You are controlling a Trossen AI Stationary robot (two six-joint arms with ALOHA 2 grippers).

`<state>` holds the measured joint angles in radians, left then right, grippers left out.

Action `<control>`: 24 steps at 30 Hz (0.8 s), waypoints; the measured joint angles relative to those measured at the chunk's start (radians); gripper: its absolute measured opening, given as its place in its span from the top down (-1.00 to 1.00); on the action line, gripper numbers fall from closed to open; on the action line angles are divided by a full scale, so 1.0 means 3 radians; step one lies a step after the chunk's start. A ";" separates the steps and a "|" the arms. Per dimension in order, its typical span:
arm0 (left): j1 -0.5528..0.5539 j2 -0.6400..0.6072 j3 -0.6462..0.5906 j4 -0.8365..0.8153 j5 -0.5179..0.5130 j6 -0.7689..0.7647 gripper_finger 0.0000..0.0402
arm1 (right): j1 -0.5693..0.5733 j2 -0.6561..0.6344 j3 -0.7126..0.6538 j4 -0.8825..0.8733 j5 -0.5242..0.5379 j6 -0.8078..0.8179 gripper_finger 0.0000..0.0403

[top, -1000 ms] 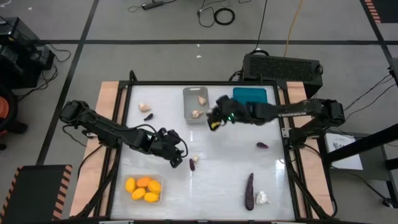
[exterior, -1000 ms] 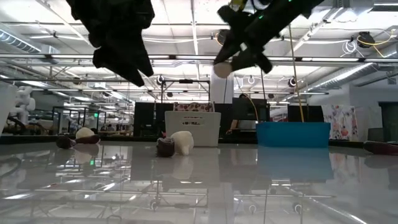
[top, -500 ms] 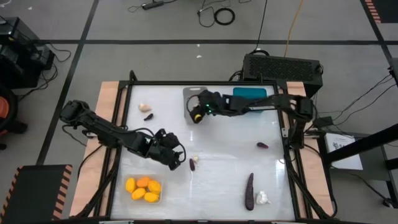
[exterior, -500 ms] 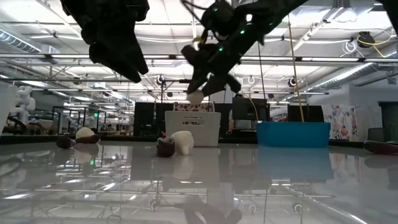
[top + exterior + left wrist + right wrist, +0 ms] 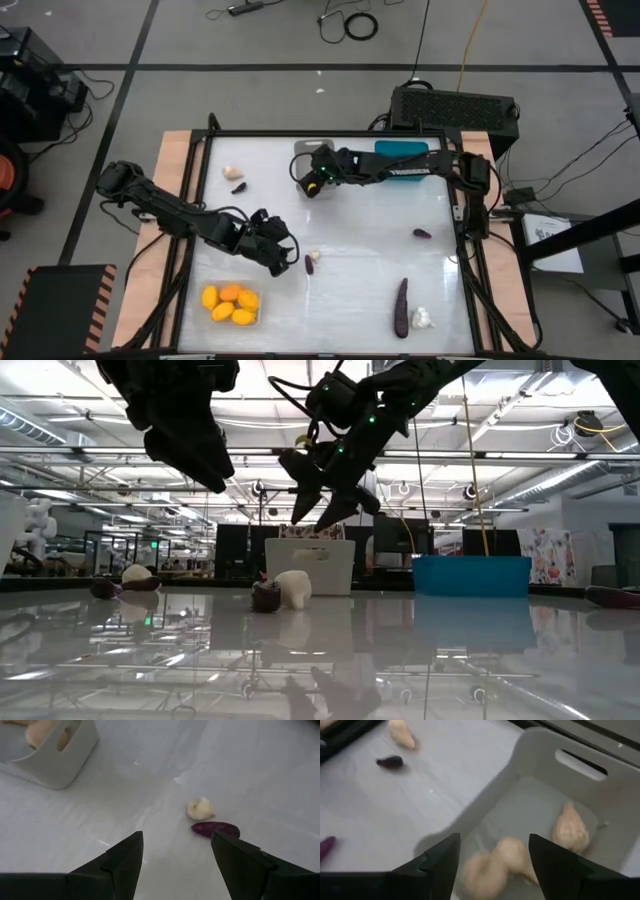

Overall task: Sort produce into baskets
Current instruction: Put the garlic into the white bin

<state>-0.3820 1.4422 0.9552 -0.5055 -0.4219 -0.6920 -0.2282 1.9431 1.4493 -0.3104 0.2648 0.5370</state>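
Garlic bulbs (image 5: 520, 855) lie in the grey basket (image 5: 309, 152) under the open, empty right gripper (image 5: 313, 181) (left gripper (image 5: 284, 256) open too); next, fetch another piece.

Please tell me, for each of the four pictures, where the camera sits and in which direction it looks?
High: overhead, facing down; both arms, grey bin.
Low: at table height, facing level; both grippers overhead.
Left wrist: above left gripper, facing garlic, small eggplant.
Right wrist: above right gripper, facing into the bin.
Shared: high and right wrist show the bin.
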 joint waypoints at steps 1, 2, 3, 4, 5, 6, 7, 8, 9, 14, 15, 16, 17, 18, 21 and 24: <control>0.0000 0.0000 0.0001 -0.0002 0.0004 0.0002 -0.20 | -0.0004 -0.0005 -0.0001 -0.0030 -0.0007 0.0011 -0.16; 0.0000 0.0000 0.0001 -0.0005 0.0007 0.0002 -0.20 | -0.0009 -0.0010 0.0001 -0.0038 -0.0037 0.0039 -0.19; 0.0000 0.0000 0.0001 -0.0002 0.0007 0.0002 -0.20 | -0.0019 -0.0037 0.0011 -0.0098 -0.0103 0.0066 -0.21; 0.0000 0.0000 0.0001 -0.0002 0.0007 -0.0003 -0.20 | -0.0028 -0.0077 0.0022 -0.0225 -0.0226 0.0070 -0.23; 0.0001 0.0000 0.0001 -0.0003 0.0010 -0.0021 -0.20 | -0.0030 -0.0103 0.0049 -0.0333 -0.0332 0.0066 -0.24; 0.0013 0.0000 0.0001 0.0004 0.0012 -0.0049 -0.20 | -0.0031 -0.0115 0.0089 -0.0398 -0.0425 0.0062 -0.25; 0.0031 -0.0009 0.0001 0.0007 0.0023 -0.0126 -0.20 | -0.0031 -0.0141 0.0123 -0.0496 -0.0497 0.0058 -0.26; 0.0060 -0.0026 0.0001 -0.0004 0.0037 -0.0231 -0.20 | -0.0030 -0.0193 0.0129 -0.0655 -0.0537 0.0056 -0.27; 0.0100 -0.0055 0.0001 -0.0011 0.0043 -0.0319 -0.20 | -0.0028 -0.0239 0.0130 -0.0852 -0.0550 0.0055 -0.27; 0.0437 -0.0306 0.0002 -0.0057 0.0058 -0.0372 -0.20 | 0.0062 -0.0563 0.0153 -0.1433 -0.0520 -0.0077 -0.27; 0.0534 -0.0362 0.0006 -0.0098 0.0061 -0.0372 -0.20 | 0.0092 -0.0641 0.0154 -0.1474 -0.0513 -0.0119 -0.27; 0.0644 -0.0417 0.0006 -0.0166 0.0069 -0.0373 -0.20 | 0.0124 -0.0713 0.0157 -0.1548 -0.0516 -0.0159 -0.27; 0.0756 -0.0464 0.0006 -0.0229 0.0089 -0.0373 -0.20 | 0.0157 -0.0779 0.0156 -0.1649 -0.0519 -0.0197 -0.27; 0.0876 -0.0508 0.0006 -0.0288 0.0121 -0.0372 -0.20 | 0.0188 -0.0844 0.0152 -0.1722 -0.0521 -0.0216 -0.27; 0.1242 -0.0597 0.0006 -0.0659 0.0223 -0.0371 -0.20 | 0.0300 -0.1061 0.0153 -0.1836 -0.0525 -0.0233 -0.27; 0.1640 -0.0623 0.0006 -0.1024 0.0369 -0.0354 -0.20 | 0.0432 -0.1244 0.0153 -0.1924 -0.0516 -0.0229 -0.27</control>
<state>0.1101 1.2553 0.9569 -0.8128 -0.3113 -0.7983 -0.0985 1.5700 1.4952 -0.8877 0.1099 0.4683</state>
